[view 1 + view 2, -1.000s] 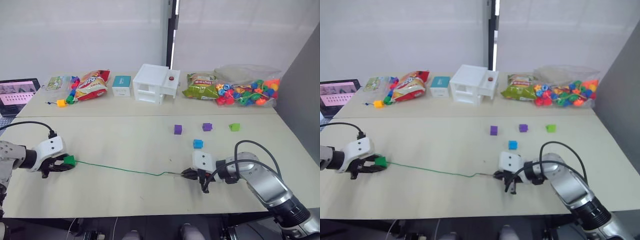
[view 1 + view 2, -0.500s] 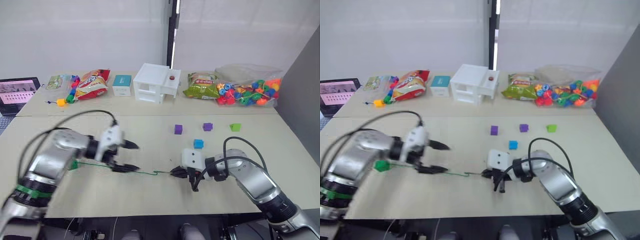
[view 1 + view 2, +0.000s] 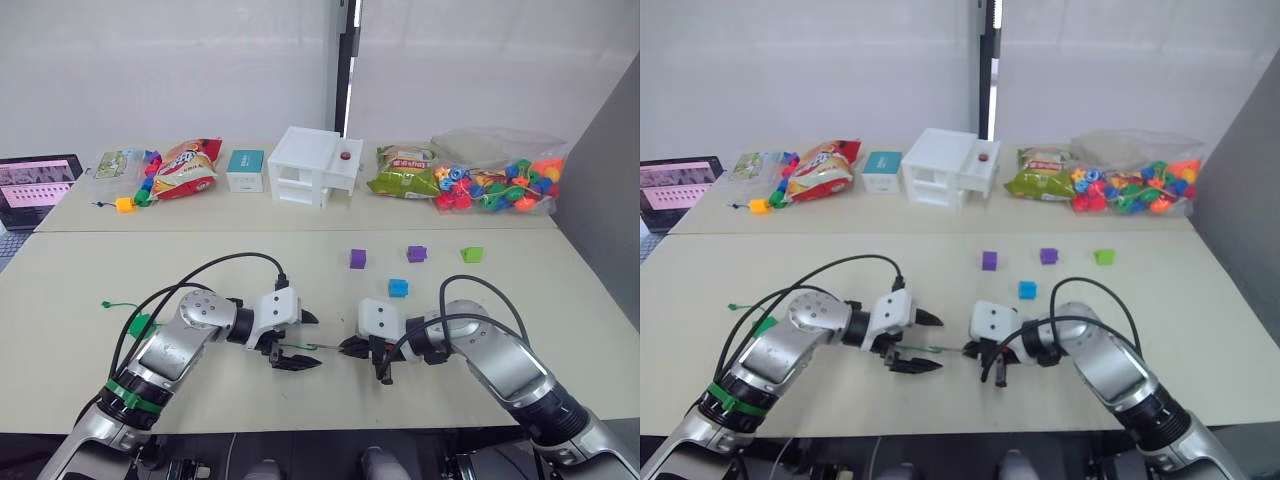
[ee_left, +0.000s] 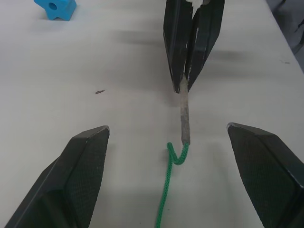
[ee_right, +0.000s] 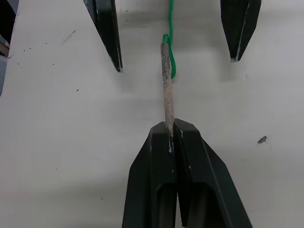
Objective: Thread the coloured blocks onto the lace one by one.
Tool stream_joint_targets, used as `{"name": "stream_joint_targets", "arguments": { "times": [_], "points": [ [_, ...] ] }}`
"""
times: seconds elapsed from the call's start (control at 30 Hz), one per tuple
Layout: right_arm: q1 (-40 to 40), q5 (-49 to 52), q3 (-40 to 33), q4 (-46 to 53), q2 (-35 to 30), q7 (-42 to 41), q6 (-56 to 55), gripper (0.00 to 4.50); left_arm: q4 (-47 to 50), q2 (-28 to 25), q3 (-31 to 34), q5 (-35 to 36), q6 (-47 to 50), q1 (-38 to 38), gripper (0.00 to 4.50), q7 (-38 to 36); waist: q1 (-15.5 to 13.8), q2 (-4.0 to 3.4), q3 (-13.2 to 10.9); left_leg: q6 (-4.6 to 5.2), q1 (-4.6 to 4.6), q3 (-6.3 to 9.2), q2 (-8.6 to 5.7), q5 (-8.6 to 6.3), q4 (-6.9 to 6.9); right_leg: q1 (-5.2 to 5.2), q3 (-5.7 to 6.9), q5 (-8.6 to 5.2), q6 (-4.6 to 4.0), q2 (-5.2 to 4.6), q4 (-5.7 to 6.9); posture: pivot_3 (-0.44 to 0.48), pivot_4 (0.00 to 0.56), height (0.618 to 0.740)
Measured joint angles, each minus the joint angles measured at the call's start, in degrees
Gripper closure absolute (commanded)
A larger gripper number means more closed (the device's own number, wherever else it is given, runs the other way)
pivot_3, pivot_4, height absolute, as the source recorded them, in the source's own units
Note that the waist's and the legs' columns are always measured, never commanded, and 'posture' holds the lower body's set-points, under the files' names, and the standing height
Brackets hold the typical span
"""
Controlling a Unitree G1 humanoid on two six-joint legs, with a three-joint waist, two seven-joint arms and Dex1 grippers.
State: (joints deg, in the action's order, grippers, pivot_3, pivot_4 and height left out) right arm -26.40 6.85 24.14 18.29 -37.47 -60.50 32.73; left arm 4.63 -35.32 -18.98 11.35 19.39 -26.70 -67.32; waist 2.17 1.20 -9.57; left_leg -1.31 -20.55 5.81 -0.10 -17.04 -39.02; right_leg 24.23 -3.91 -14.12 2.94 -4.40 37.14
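Note:
My right gripper (image 3: pixel 345 348) is shut on the stiff pale tip (image 5: pixel 166 80) of the green lace (image 4: pixel 167 190), which lies flat on the table. Facing it, my left gripper (image 3: pixel 313 341) is open, with one finger on each side of the lace just behind the tip. A dark green block (image 3: pixel 140 325) lies at the left by the left arm, near the lace's knob end (image 3: pixel 104 304). Two purple blocks (image 3: pixel 356 258) (image 3: pixel 416 254), a light green block (image 3: pixel 471 254) and a blue block (image 3: pixel 397 288) lie loose beyond the right gripper.
On the rear table are a laptop (image 3: pixel 35 183), snack bags (image 3: pixel 185 168) (image 3: pixel 400 170), a teal box (image 3: pixel 244 170), a white drawer unit (image 3: pixel 312 166), a clear bag of mixed beads (image 3: pixel 495 182) and a small yellow cube (image 3: pixel 122 205). Black cables loop over both arms.
My left gripper let go of the dark green block at the far left, opened and swung to the centre, straddling the lace. The right gripper, still holding the tip, shifted slightly left.

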Motion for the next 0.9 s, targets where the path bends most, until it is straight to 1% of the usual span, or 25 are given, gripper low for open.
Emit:
{"name": "stream_joint_targets", "arguments": {
  "times": [0.33, 0.73, 0.83, 0.87, 0.9],
  "points": [
    [0.0, 0.0, -0.1, 0.4, 0.0, 1.1, 0.2, 4.5, -0.7, 1.4, -0.4, -0.5, -0.3, 0.0, 4.48, 0.3, 0.1, 0.0, 0.0, 0.0, 0.01, 0.01, 0.0, 0.0, 0.01, 0.0, 0.0, 0.0, 0.0, 0.0, 0.01, 0.0, 0.15, 0.74],
    [0.1, 0.0, -0.3, 0.7, -0.5, 1.4, 0.2, 4.5, -0.7, 1.6, -0.9, -0.6, 0.2, -0.2, 4.48, 0.2, 0.1, 0.0, 0.0, 0.0, 0.01, 0.01, 0.0, 0.0, 0.0, 0.0, 0.0, 0.0, 0.0, 0.0, 0.01, 0.0, 0.15, 0.74],
    [0.6, 0.6, -0.9, 1.6, -0.4, 2.1, 1.8, 4.5, -0.8, 1.6, -0.9, -0.5, 0.4, -0.4, 4.48, 0.2, 0.1, 0.0, 0.0, 0.0, 0.01, 0.01, 0.0, 0.0, 0.0, 0.0, 0.0, 0.0, 0.0, 0.0, 0.01, 0.0, 0.15, 0.74],
    [1.1, 1.3, -1.8, 2.2, -0.1, 2.6, 2.9, 3.87, -0.8, 1.6, -0.9, -0.5, 0.5, -0.5, 4.5, 0.2, 0.1, 0.0, 0.0, 0.0, 0.0, 0.01, 0.0, 0.0, 0.0, 0.0, 0.0, 0.0, 0.0, 0.0, 0.01, 0.0, 0.15, 0.74],
    [1.9, 2.1, -2.9, 3.2, 0.1, 3.1, 4.2, 3.6, -0.8, 1.6, -0.8, -0.6, 0.5, -0.6, 4.5, 0.4, 0.1, 0.0, 0.0, 0.0, 0.0, 0.01, 0.0, 0.0, 0.01, 0.0, 0.0, 0.0, 0.0, 0.0, 0.01, 0.0, 0.15, 0.74]
  ]
}}
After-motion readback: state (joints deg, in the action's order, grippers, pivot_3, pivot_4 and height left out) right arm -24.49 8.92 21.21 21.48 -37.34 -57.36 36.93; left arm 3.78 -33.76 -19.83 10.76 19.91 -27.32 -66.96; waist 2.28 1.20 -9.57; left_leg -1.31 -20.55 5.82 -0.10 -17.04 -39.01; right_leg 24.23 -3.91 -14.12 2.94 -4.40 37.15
